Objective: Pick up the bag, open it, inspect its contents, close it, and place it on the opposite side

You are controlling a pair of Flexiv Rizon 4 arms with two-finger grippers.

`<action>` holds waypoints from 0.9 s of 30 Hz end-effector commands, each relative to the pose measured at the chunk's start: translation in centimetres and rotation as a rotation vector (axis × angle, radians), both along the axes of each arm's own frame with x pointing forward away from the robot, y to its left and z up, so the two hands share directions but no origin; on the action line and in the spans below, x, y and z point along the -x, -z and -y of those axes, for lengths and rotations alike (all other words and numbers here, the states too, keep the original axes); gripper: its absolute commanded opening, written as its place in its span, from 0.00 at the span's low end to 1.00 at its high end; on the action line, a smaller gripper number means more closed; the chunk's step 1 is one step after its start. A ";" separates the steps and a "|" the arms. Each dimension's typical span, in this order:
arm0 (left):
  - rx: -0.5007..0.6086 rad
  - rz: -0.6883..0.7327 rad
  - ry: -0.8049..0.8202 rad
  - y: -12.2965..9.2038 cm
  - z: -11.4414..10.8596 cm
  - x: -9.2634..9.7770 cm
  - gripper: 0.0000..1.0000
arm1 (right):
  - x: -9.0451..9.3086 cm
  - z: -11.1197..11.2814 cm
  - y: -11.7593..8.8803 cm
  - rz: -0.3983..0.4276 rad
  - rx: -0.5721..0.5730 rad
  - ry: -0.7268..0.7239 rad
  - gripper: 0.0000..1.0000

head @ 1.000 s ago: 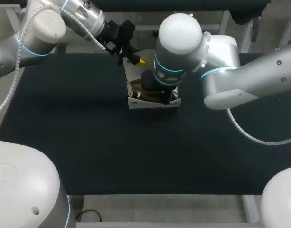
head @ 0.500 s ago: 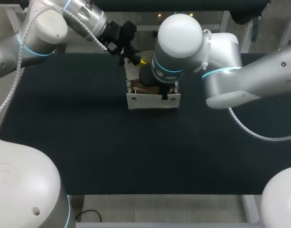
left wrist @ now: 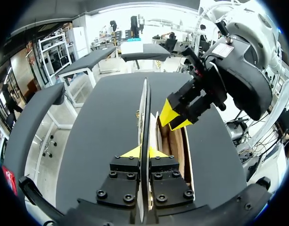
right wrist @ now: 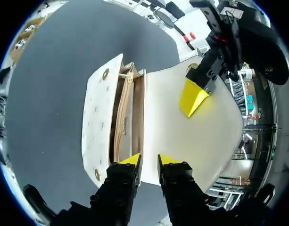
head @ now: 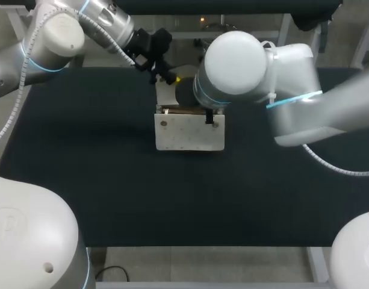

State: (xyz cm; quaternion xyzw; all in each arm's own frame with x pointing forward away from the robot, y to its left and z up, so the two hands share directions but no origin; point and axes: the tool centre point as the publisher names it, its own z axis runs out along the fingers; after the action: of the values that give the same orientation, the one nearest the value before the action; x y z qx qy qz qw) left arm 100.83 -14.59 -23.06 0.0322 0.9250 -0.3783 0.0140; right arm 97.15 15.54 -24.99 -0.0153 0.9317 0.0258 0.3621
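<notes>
The black table [head: 82, 174] carries 1 white bag [head: 189, 131] near its middle, with its mouth open. Inside are tan divided pockets [right wrist: 127, 127]; what they hold cannot be made out. The left gripper [left wrist: 144, 151] pinches the raised flap [left wrist: 145, 106] between its 2 tips. The right gripper [right wrist: 149, 159] is over the bag's mouth.

Bag [head: 189, 129] mid-table [head: 82, 168]. Flap [right wrist: 182, 132] behind, 12 o'clock. Left gripper [left wrist: 144, 151] on flap, 11 o'clock. Right gripper [right wrist: 149, 160] over mouth, 1–2 o'clock.
</notes>
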 end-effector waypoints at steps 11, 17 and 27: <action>-0.059 -0.061 -0.059 4.5 -0.7 -2.7 0.00 | 3.8 0.3 -1.3 0.059 -0.009 -0.024 0.27; -0.069 0.021 -0.075 5.8 -1.4 -3.9 0.00 | 4.4 0.4 -0.6 0.036 -0.002 -0.022 0.27; -0.039 0.094 -0.051 2.9 -1.5 -3.3 0.00 | 4.2 0.3 -0.6 0.027 0.002 -0.019 0.27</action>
State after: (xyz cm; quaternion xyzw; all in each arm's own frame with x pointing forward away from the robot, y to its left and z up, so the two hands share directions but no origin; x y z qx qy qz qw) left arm 105.27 -13.37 -26.72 0.0283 0.9305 -0.3608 0.0565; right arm 92.89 15.10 -24.51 -0.0253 0.9261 0.0291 0.3753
